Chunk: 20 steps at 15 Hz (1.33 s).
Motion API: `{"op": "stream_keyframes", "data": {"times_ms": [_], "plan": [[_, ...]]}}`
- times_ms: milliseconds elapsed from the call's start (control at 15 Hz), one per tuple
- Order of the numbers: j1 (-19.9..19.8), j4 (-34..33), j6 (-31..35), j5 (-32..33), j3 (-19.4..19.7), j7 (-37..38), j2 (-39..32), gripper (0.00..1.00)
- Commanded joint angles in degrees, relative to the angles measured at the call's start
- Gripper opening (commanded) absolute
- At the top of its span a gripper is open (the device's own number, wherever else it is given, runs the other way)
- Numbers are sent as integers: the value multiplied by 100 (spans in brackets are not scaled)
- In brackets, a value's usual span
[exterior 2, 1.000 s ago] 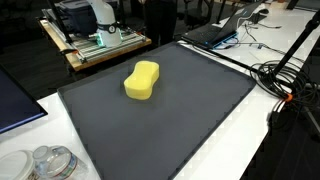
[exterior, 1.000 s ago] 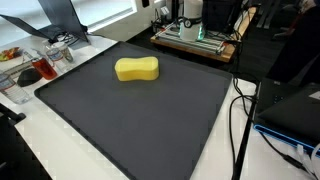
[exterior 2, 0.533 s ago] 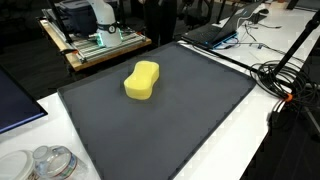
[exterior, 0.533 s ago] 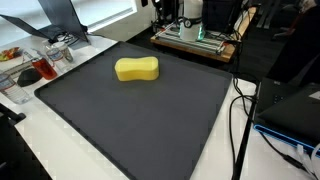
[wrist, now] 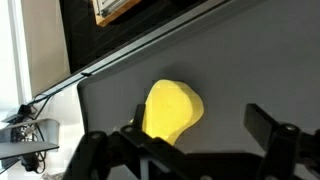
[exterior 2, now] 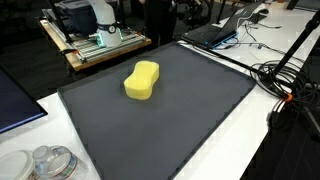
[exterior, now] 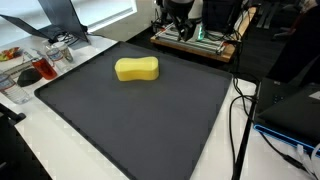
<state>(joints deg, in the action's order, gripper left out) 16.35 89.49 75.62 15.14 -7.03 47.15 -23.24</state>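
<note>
A yellow, peanut-shaped sponge lies on a dark grey mat in both exterior views, towards the mat's far side. In the wrist view the sponge sits just ahead of my gripper, nearer its left finger. The gripper's two fingers are spread wide with nothing between them, and it hangs above the mat without touching the sponge. In an exterior view a dark part of the gripper shows at the top edge, above the mat's far side.
A wooden bench with equipment stands behind the mat. Black cables and a laptop lie along one side. Glass containers stand on the white table at another corner.
The dark shape of the arm has come further into view at the top edge of an exterior view. The sponge has not moved.
</note>
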Motion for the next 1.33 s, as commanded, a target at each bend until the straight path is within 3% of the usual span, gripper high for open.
{"op": "stream_keyframes", "data": {"times_ms": [0,333,933,1267], "plan": [[120,-532,-138,-82,103,143,-555,100],[-122,-550,361,-293,320,11,-930,100],[-880,-260,2035,-567,855,-273,-1180,100],[-1310,-262,2283,-833,1226,-157,-1261,100]]}}
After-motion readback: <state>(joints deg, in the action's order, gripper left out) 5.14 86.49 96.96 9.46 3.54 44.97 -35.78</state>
